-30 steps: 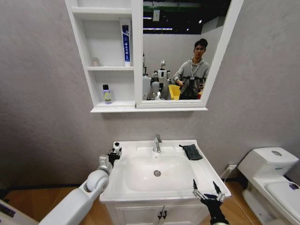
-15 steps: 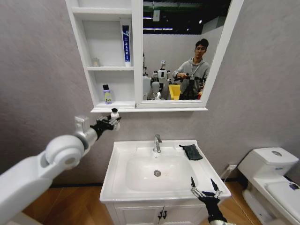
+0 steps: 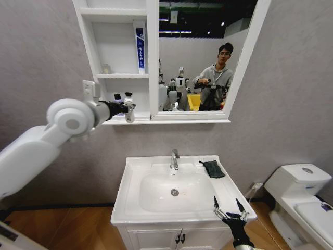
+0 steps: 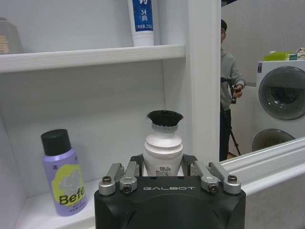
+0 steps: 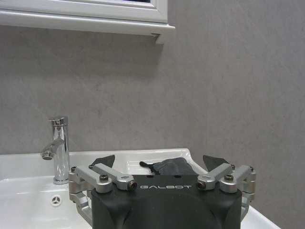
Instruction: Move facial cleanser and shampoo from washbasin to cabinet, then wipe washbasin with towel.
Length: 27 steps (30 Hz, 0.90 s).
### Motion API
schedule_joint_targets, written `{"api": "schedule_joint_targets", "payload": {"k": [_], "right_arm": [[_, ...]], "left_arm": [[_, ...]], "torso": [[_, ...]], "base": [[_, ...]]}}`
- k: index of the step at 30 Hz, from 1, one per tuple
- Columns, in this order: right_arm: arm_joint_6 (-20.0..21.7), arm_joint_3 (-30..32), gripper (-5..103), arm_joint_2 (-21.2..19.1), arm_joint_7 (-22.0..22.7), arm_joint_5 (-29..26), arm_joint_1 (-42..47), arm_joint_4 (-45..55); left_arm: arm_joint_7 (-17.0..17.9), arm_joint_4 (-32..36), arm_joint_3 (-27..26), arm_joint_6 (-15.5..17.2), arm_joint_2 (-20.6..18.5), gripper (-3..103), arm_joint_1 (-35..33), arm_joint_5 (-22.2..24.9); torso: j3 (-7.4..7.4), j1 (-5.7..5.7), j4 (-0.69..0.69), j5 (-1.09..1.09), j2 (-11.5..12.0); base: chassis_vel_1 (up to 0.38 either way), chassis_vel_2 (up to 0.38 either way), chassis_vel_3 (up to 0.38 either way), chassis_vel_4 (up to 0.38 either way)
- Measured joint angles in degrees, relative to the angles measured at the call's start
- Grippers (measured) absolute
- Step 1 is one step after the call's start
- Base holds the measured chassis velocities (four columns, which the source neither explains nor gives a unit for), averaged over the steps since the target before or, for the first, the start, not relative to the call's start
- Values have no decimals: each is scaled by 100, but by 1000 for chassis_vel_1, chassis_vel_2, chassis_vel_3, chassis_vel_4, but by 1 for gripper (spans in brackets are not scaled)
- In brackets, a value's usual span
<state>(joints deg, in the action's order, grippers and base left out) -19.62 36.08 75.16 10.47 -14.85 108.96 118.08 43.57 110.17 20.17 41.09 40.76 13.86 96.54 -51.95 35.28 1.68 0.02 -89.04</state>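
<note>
Left gripper (image 3: 126, 108) fingers clamped on white bottle (image 4: 163, 148) at cabinet (image 3: 117, 121) lowest shelf — your risk: clipping purple bottle (image 4: 63, 173) | right gripper (image 3: 230, 213) fingers apart, idle by washbasin (image 3: 136, 214) front edge.

towel (image 3: 212, 169) on washbasin (image 3: 135, 206) right of tap (image 3: 174, 159).

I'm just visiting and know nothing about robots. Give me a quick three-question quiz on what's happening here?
1. True or false: the left gripper holds a white bottle with a black cap at the cabinet's lowest shelf.
2. Which lies on the washbasin beside the tap? A) the towel B) a toothbrush C) a soap bar
3. Fill in: the right gripper hovers open over the washbasin's front ____ corner.

Key: 1 true; 2 A; 3 right.
</note>
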Motion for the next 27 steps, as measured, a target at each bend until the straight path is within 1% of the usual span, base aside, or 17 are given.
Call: {"api": "schedule_joint_targets", "payload": {"k": [2,3,4,6,7,9,10,12,16,20,22,23,25,26,27], "right_arm": [[-57,75,100,29,-32,-100,-23,-86],[-57,75,100,29,-32,-100,-23,-86],[-89,110,100,42,-50,-144,-25,-133],[-134,187,100,54,-91,-245,-22,-223],[-134,187,100,54,-91,-245,-22,-223],[-162,275,100,41,-105,-359,-37,-324],[-162,275,100,41,-105,-359,-37,-324],[-172,347,100,9,-114,-445,-49,-367],[-173,371,100,-1,-117,-476,-42,-368],[-172,373,100,0,-117,-477,-40,-368],[-172,385,100,0,-118,-475,-42,-368],[-171,396,100,0,-120,-475,-41,-369],[-169,405,100,-2,-123,-475,-42,-368],[-165,412,100,-3,-125,-477,-41,-368],[-165,412,100,-3,-125,-477,-41,-368]], "left_arm": [[-2,-405,135,0,322,41,147,-131],[-2,-405,135,0,322,41,147,-131],[-30,-601,173,-17,467,41,185,-228],[4,-981,189,-137,783,41,230,-356],[4,-981,189,-137,783,41,230,-356],[53,-1284,163,-196,1019,41,265,-469],[53,-1284,163,-196,1019,41,265,-469],[71,-1544,108,-246,1184,41,274,-576],[75,-1748,58,-268,1278,41,237,-692],[75,-1800,41,-268,1294,41,188,-722],[200,-1801,21,-248,1303,41,135,-693],[255,-1785,10,-217,1302,38,108,-658],[270,-1769,7,-199,1296,38,86,-651],[277,-1752,2,-175,1274,48,61,-656],[277,-1752,2,-175,1274,48,61,-656]], "torso": [[0,0,-2,0,0],[0,0,-2,0,0],[0,0,-4,0,0],[0,0,-2,-2,0],[0,0,-2,-2,0],[0,0,0,0,0],[0,0,0,0,0],[0,0,-2,-1,0],[0,0,-3,-1,0],[0,0,-3,-2,0],[0,0,-2,-2,0],[0,0,-2,-2,0],[0,0,-2,-2,0],[1,0,-2,-2,0],[1,0,-2,-2,0]], "base": [[0,0,0,0],[0,0,0,0],[0,0,0,0],[0,0,0,0],[0,0,0,0],[0,0,0,0],[0,0,0,0],[0,0,0,0],[0,0,0,0],[0,0,0,0],[0,0,0,0],[0,0,0,0],[0,0,0,0],[0,0,0,0],[0,0,0,0]]}}
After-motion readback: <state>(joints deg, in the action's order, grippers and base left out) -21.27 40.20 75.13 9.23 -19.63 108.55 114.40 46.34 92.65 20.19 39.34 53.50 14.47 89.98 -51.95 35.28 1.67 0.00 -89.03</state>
